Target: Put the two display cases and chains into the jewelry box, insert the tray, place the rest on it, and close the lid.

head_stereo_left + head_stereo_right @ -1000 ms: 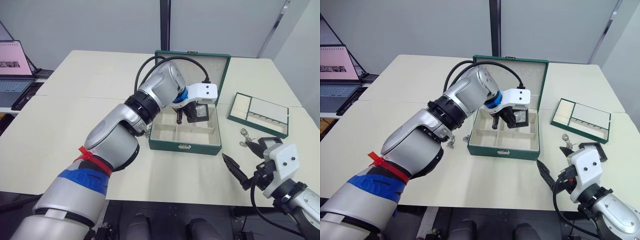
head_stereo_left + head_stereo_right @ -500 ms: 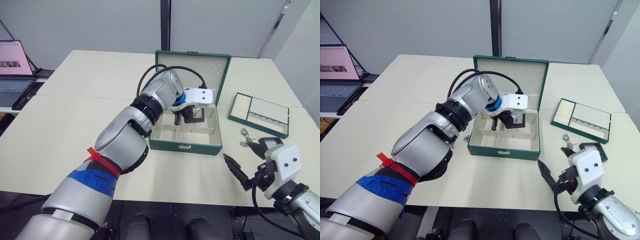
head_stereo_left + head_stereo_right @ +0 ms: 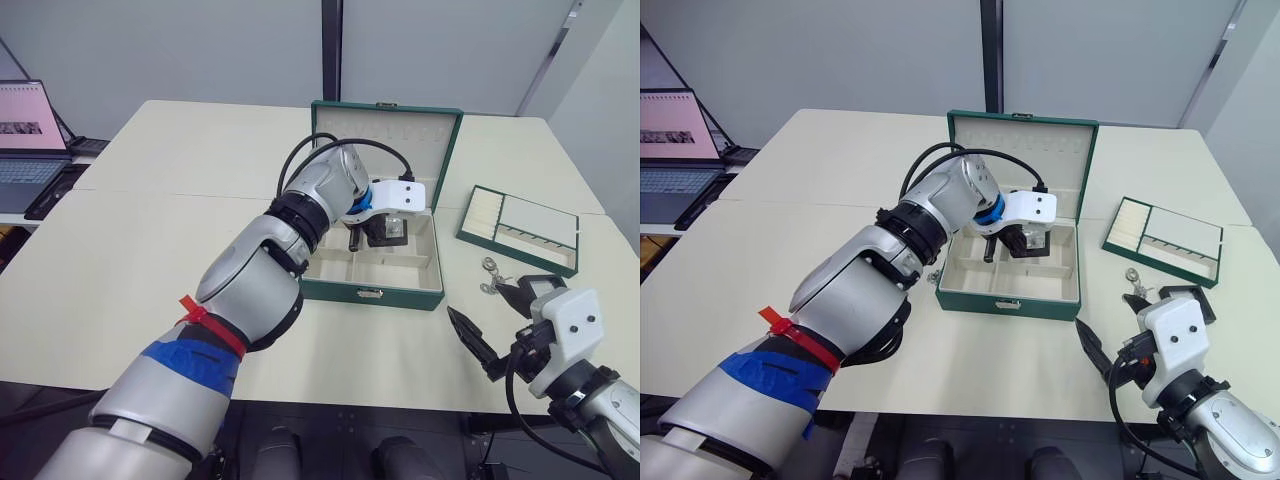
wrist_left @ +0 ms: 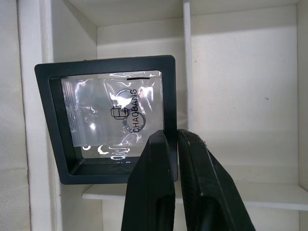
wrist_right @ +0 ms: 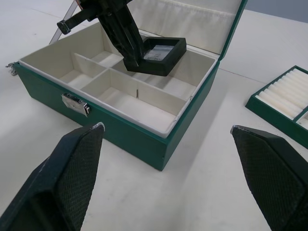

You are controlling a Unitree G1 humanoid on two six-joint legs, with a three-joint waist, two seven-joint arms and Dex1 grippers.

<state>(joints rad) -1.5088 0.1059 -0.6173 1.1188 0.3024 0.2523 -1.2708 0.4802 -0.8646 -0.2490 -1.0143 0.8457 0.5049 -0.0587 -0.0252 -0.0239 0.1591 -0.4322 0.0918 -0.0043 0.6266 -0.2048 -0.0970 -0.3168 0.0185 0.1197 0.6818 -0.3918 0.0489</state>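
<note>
The left gripper [image 4: 172, 144] pinches one display case [image 4: 113, 115] by its frame edge — fingers [image 4: 153, 192] closed on it, tilted inside a rear compartment of the jewelry box [image 5: 120, 137]. The right gripper [image 5: 168, 139] hovers spread wide near the tabletop's [image 3: 120, 270] front right corner.

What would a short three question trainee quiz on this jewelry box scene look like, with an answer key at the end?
1. True or false: the lid of the jewelry box is open.
2. What does the left tool grip?
A. a chain
B. a display case
C. the tray
3. Fill in: the right tool has its fingers ____.

Key:
1. True. The lid stands up behind the box.
2. B. The fingers pinch the case's frame, over a rear compartment of the box.
3. Open, and it holds nothing.
</note>
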